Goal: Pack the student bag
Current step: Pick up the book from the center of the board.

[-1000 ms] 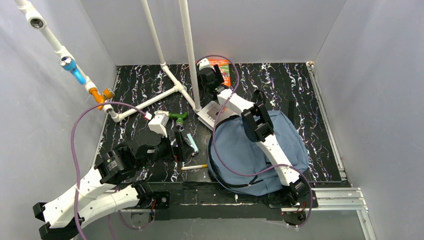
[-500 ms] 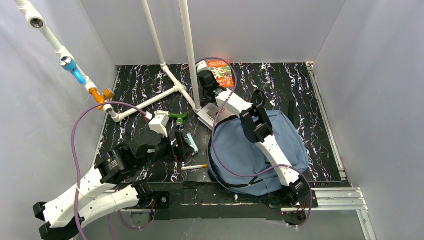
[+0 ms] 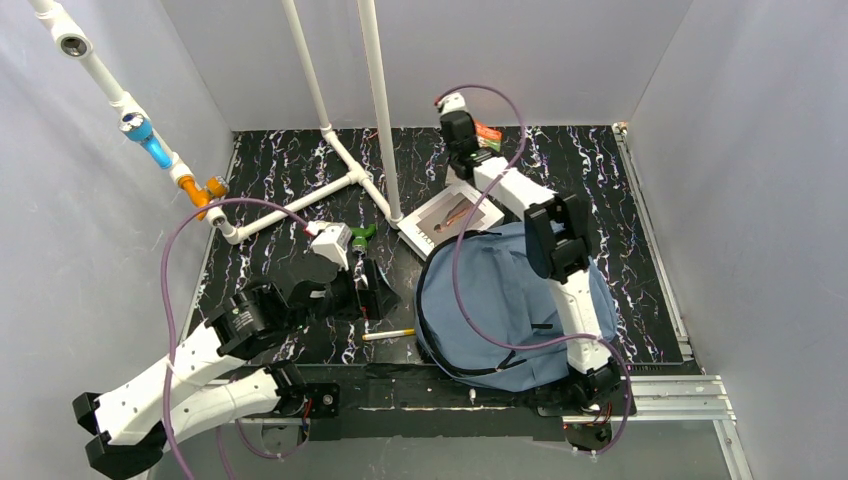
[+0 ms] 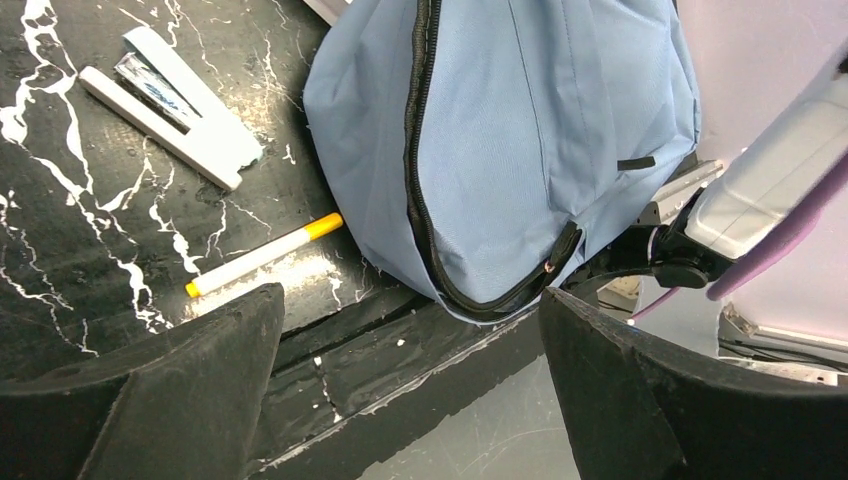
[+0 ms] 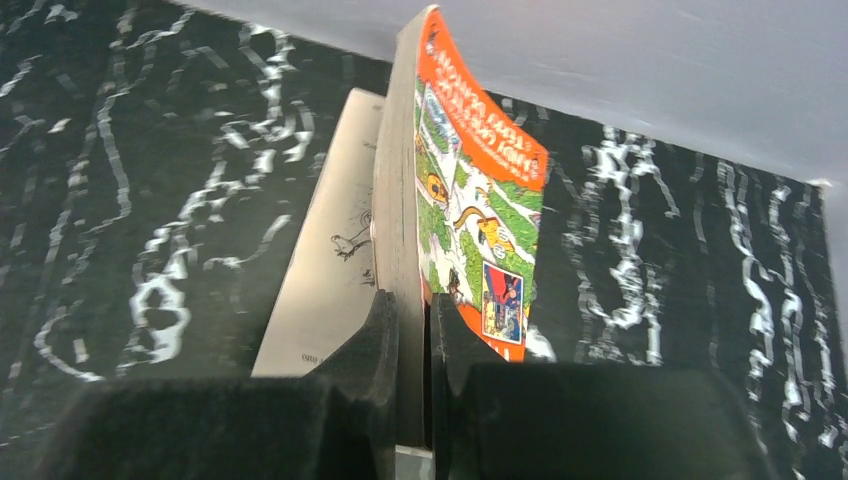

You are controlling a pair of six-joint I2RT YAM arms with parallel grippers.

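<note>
Right tool (image 5: 412, 318) is now clamped on the edge of the orange-covered book (image 5: 470, 230); its jaws were apart a second ago. The book is off the tabletop (image 3: 280, 170), held on edge near the back wall. The student bag (image 3: 500, 300) lies flat, well apart on this tool's near side, toward the arm bases; can't tell if its zipper is open. Left tool (image 4: 405, 330) has its jaws wide apart, holds nothing, and has barely moved, still to the bag's left. Likely meaning: first book grasped, carry to the bag next.
</note>
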